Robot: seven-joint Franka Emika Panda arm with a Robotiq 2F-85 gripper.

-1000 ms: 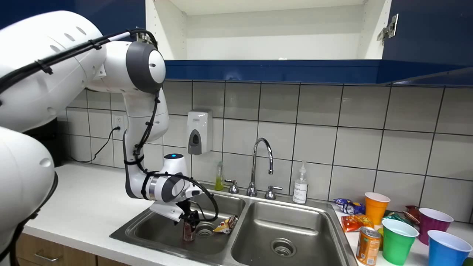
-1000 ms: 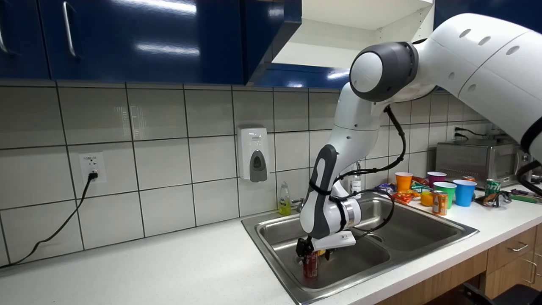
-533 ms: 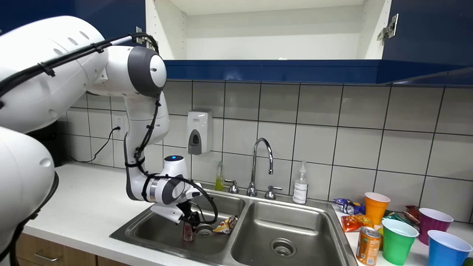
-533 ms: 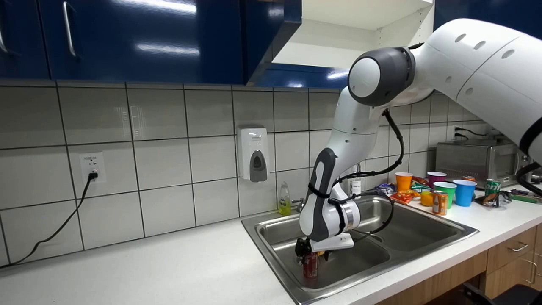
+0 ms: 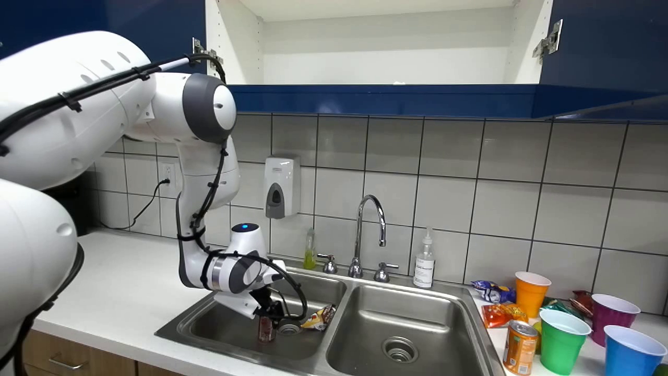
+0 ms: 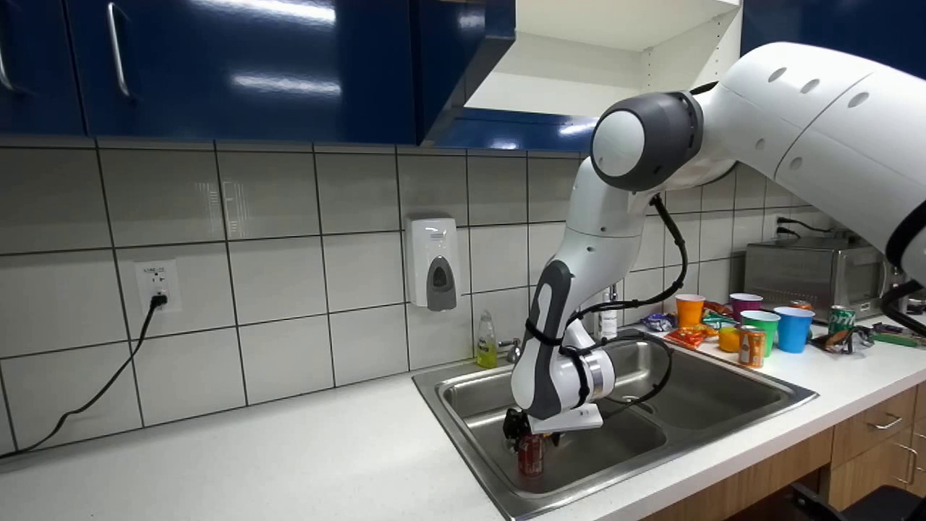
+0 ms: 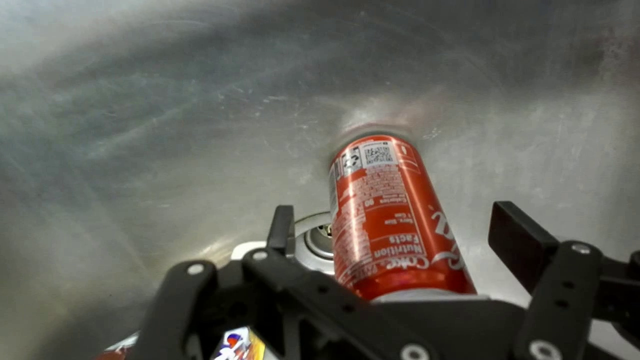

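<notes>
A red Coke can (image 7: 382,220) stands upright in the basin under my gripper. It also shows in both exterior views (image 5: 266,332) (image 6: 530,457). My gripper (image 7: 400,232) is open, with one finger on each side of the can. Gaps show between both fingers and the can in the wrist view. The can's top is partly hidden by the gripper body. In both exterior views the gripper (image 5: 271,308) (image 6: 534,428) is low over the can's upper end. A yellow and red snack bag (image 5: 320,317) lies in the same basin, and part of it shows in the wrist view (image 7: 240,345).
The steel sink (image 5: 321,360) has two basins with a divider and a chrome faucet (image 5: 359,235) behind. A dish soap bottle (image 5: 309,250) and a pump bottle (image 5: 424,263) stand at the back rim. Coloured cups (image 5: 563,339), an orange can (image 5: 519,347) and snack bags (image 5: 493,292) stand beside it.
The arm's upper links and elbow have moved down steadily. The gripper has come down slightly around the can. The can and the snack bag have not moved.
</notes>
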